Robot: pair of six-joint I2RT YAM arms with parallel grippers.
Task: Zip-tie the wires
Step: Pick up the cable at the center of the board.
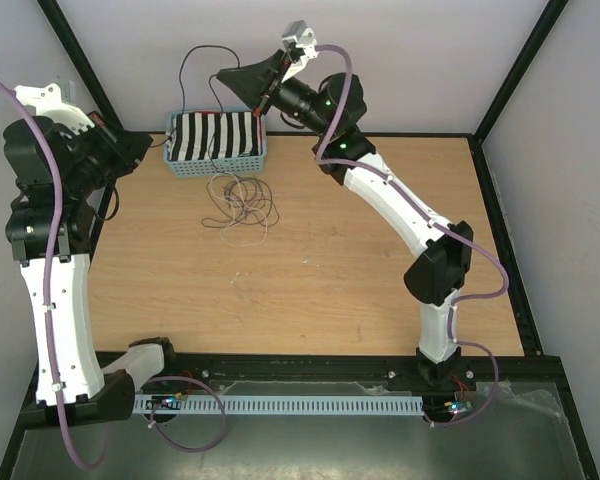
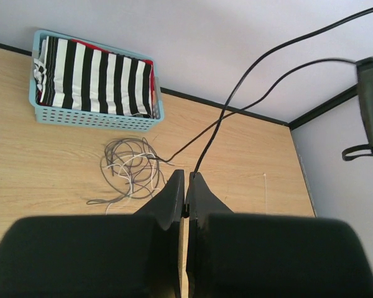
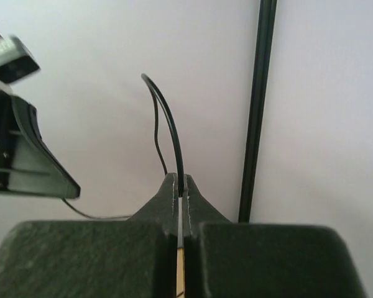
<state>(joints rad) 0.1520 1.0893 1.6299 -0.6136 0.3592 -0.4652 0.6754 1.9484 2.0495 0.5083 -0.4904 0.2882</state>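
While left gripper (image 2: 185, 179) and right gripper (image 3: 180, 183) each clamp black strand (image 3: 178, 152), hold it taut.

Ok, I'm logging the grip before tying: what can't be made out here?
Top view: the wires, too thin and tangled to count.
Left wrist: the black strand from the left gripper, cut off at the top-right corner.
Right wrist: the strand's gripped part, hidden inside the shut right gripper.
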